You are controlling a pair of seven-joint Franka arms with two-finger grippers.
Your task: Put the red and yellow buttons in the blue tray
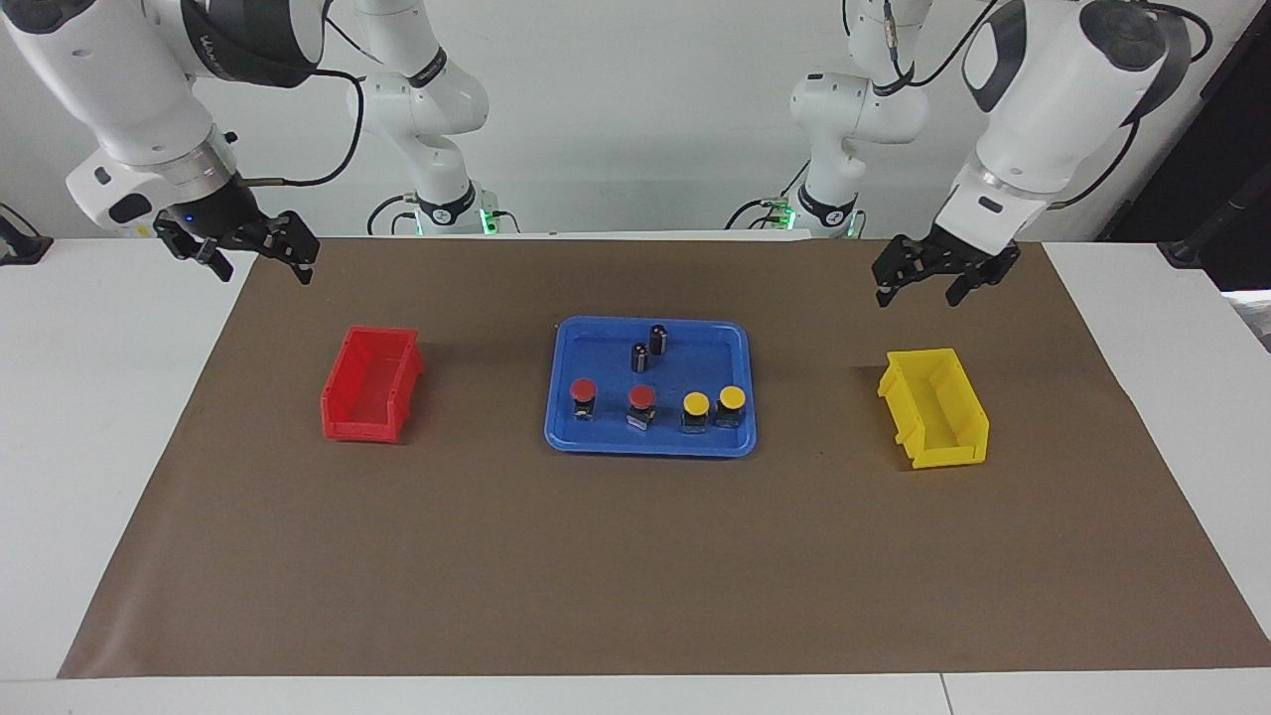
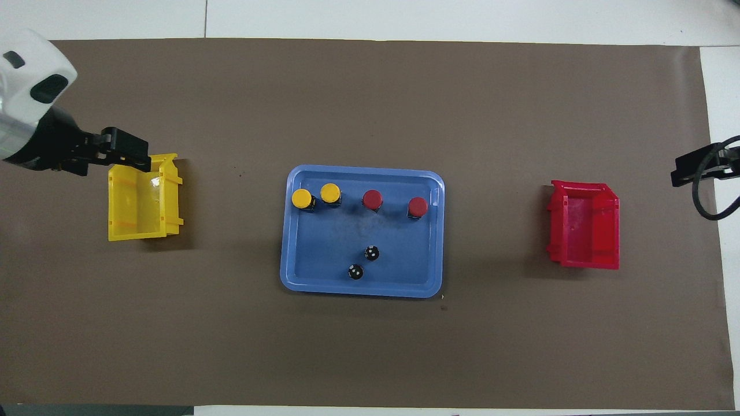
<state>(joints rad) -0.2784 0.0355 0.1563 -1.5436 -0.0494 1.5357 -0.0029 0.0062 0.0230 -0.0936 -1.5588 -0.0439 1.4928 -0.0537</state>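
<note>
The blue tray point(image 1: 650, 444) point(image 2: 361, 292) lies mid-table on the brown mat. In it, two red buttons point(image 1: 583, 389) point(image 1: 641, 399) point(image 2: 417, 205) point(image 2: 372, 199) and two yellow buttons point(image 1: 696, 404) point(image 1: 732, 397) point(image 2: 330, 192) point(image 2: 302, 198) stand upright in a row along the tray's side farther from the robots. My left gripper point(image 1: 920, 291) point(image 2: 127, 155) hangs open and empty over the mat by the yellow bin. My right gripper point(image 1: 260, 268) point(image 2: 691, 170) waits open and empty over the mat's edge at the right arm's end.
Two small dark capless cylinders point(image 1: 639, 356) point(image 1: 658, 338) point(image 2: 372, 252) point(image 2: 356, 271) stand in the tray nearer to the robots. A yellow bin point(image 1: 933, 407) point(image 2: 141, 205) sits toward the left arm's end, a red bin point(image 1: 372, 384) point(image 2: 584, 225) toward the right arm's end.
</note>
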